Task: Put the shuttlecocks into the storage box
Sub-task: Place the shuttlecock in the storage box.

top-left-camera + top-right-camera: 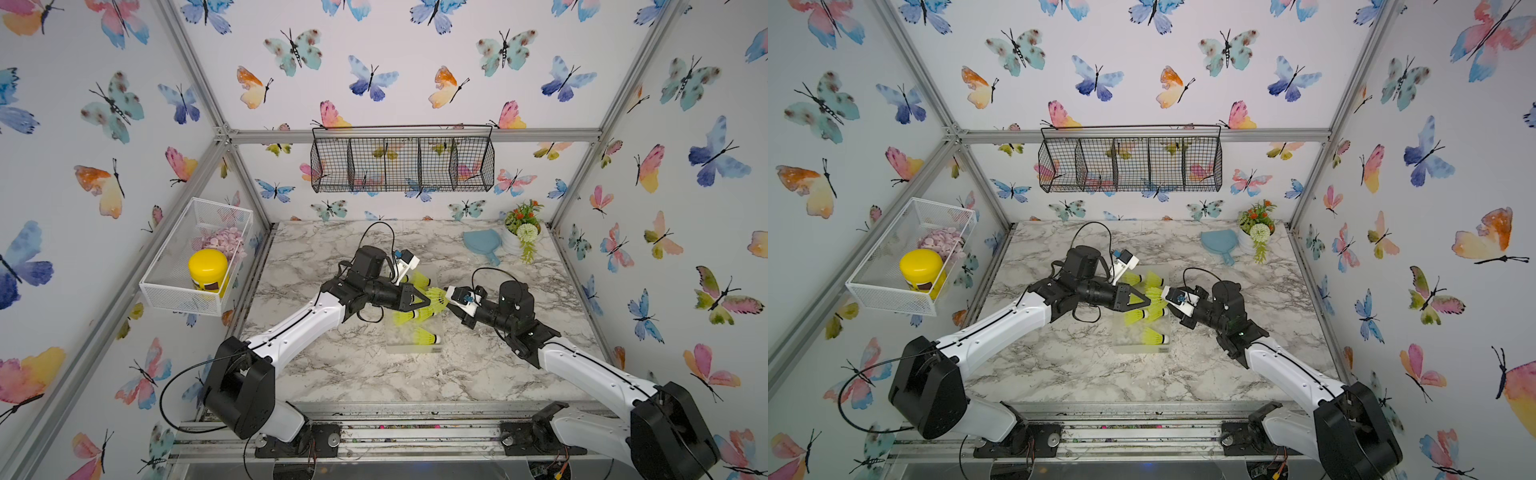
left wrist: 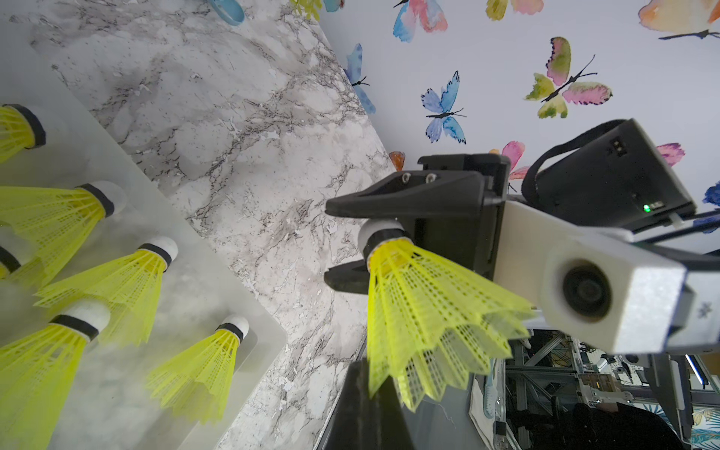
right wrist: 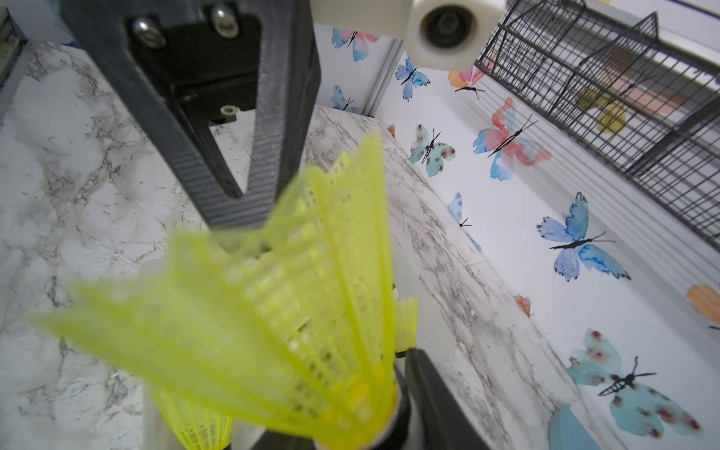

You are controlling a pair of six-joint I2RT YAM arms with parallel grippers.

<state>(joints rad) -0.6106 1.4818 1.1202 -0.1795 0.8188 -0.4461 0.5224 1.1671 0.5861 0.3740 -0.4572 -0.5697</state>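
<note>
A neon yellow-green shuttlecock (image 1: 438, 296) (image 1: 1156, 294) hangs level above the storage box (image 1: 411, 348) (image 1: 1138, 348), between both grippers. My right gripper (image 1: 448, 296) (image 2: 329, 244) (image 3: 362, 420) is shut on its white tip, as the left wrist view shows. My left gripper (image 1: 429, 299) (image 1: 1148, 300) (image 3: 233, 218) is shut, its tips pinching the skirt's rim (image 2: 428, 311). Several more shuttlecocks (image 1: 426, 336) (image 2: 117, 288) lie inside the frosted box (image 2: 253, 343), directly under the grippers.
A white mesh basket (image 1: 195, 257) with a yellow-lidded jar (image 1: 208, 268) hangs on the left wall. A black wire basket (image 1: 401, 158) hangs on the back wall. A blue scoop (image 1: 482, 243) and a potted plant (image 1: 521, 232) stand at the table's back right.
</note>
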